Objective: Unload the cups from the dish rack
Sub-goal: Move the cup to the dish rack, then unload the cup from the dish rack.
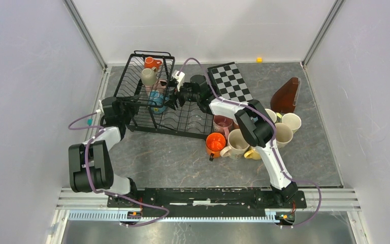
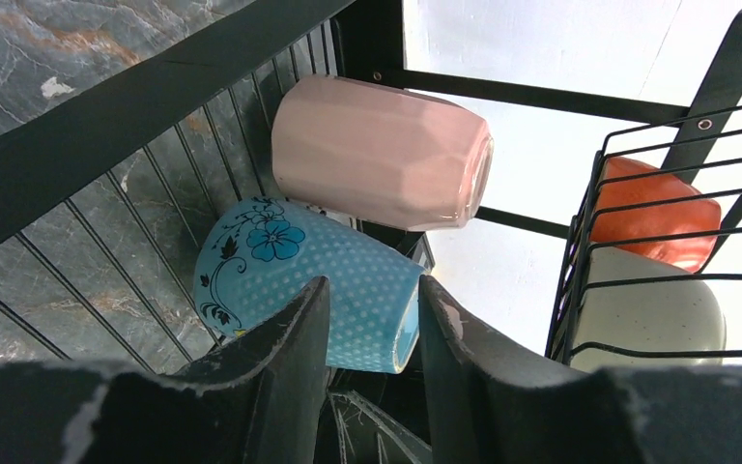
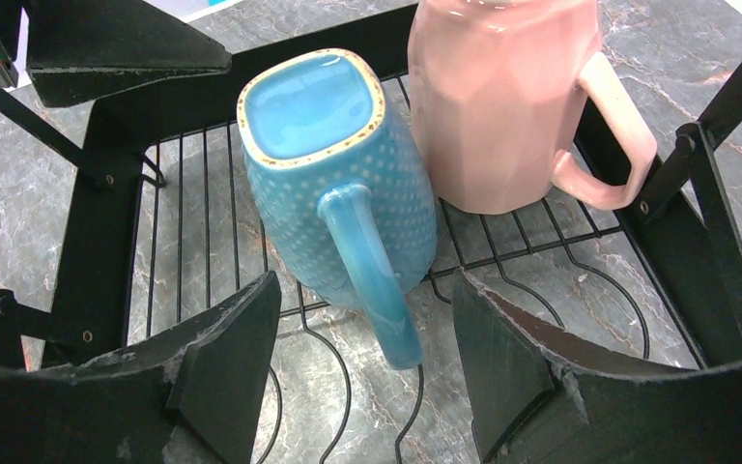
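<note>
At the left side of the dish rack [image 1: 183,121] the left gripper [image 2: 374,309] has its jaws partly apart and grasps nothing; nothing is between it and the blue mug. Four cups are left in the rack: an orange mug [image 1: 152,62] and a cream mug [image 1: 149,76] in the taller basket part, and below them a pink mug [image 3: 502,106] and a blue dotted mug [image 3: 333,174], which lie side by side and touch. The right gripper [image 3: 365,300] reaches in from the other side with jaws released, one on each side of the blue mug's handle and not touching it. To the right, about seven unloaded cups [image 1: 237,145] are on the table [image 1: 172,162], so the task looks more than half done. No brand or writing can be read; the blue mug shows only a flower drawing.
</note>
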